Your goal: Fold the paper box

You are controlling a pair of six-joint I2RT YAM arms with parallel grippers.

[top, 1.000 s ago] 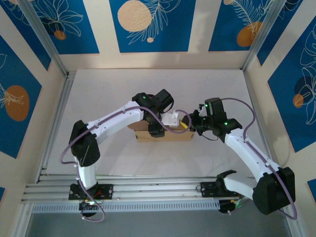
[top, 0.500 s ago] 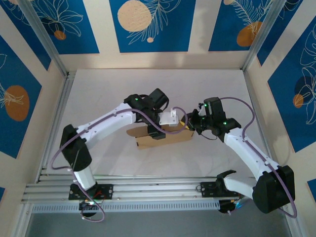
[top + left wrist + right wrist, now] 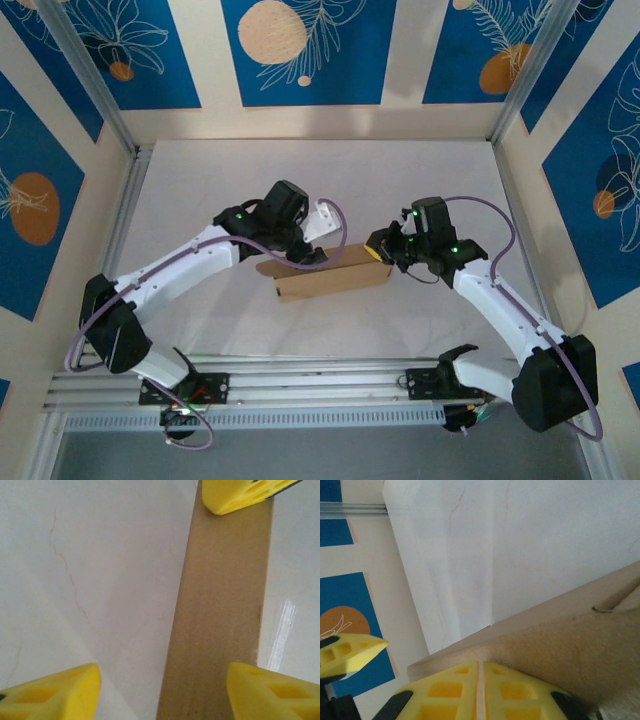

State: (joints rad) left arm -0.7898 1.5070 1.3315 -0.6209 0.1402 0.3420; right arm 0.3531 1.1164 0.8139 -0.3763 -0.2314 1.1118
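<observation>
— What is being changed just now?

— The left arm point(image 3: 190, 255) is being lifted and turned above the box. A moment ago it was being held over the middle of the paper box point(image 3: 335, 275), close to the other arm. Now the left fingers point(image 3: 55, 690) are being held wide apart above the box, and nothing is being squeezed between them.

— Is the box being moved too?

— Yes. It is being turned a little on the counter point(image 3: 420, 170). Before, it was lying straight. Now its right end is being held farther from the arm bases than its left end.

— Where is it being kept?

— In the middle of the counter, between the two arms.

— What is being done with the right fingers point(image 3: 520, 692)?

— They are being pressed together, right at the right end of the box. Whether a thin bit of cardboard is being pinched there cannot be told.

— What is meant by all that for the job?

— Probably the box is being let go on the left so that a new hold can be found. The folding is not finished yet. A small flap point(image 3: 264, 269) is being left sticking out in the air at the left end.

— Is anything being kept inside the box?

— Nothing is being seen in it. Only brown outside walls are being shown, so the inside cannot be checked.
</observation>
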